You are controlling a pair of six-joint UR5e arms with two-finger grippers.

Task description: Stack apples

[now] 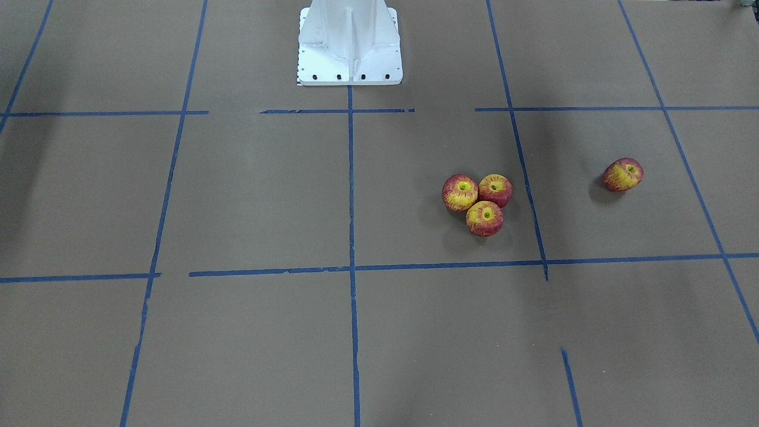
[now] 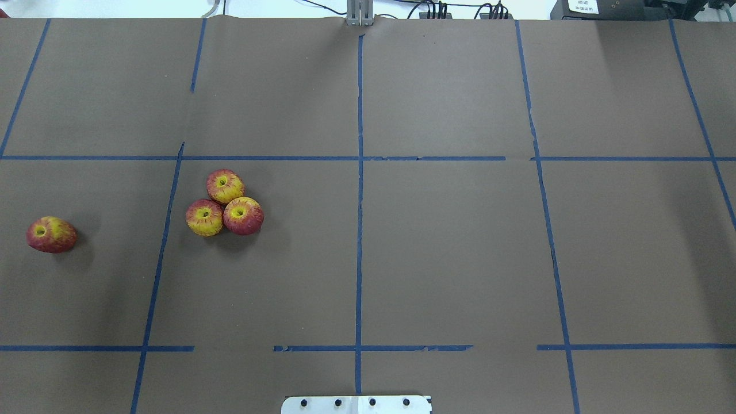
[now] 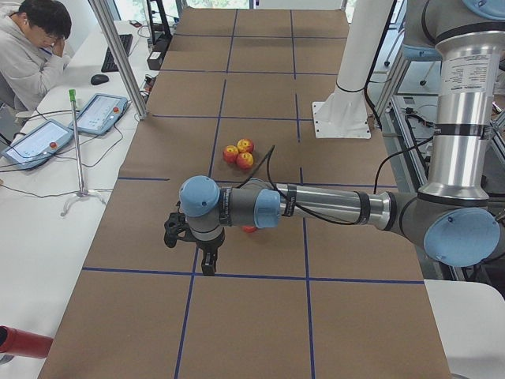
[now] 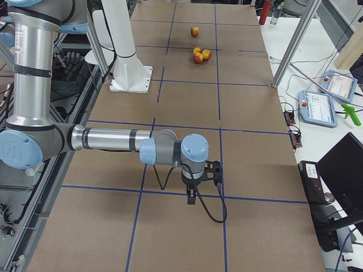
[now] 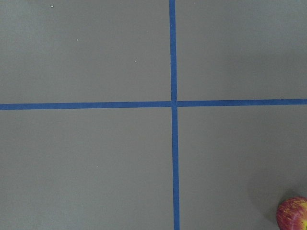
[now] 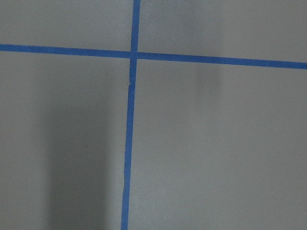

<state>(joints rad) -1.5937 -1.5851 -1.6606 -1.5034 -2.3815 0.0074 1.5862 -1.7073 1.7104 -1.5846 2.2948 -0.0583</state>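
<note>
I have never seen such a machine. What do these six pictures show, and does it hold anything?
It is a robot with two arms and a white base, at a table covered with brown paper and blue tape lines. Two pictures look down on the table: one from across it, one from behind the robot. Two look along it from its ends; they show the left hand and the right hand above bare paper. Both are open. The last two come from cameras on the wrists. On the table three apples touch each other, none on top of another. A fourth apple lies apart, tipped sideways. All four lie there, so no apple is held.
</note>
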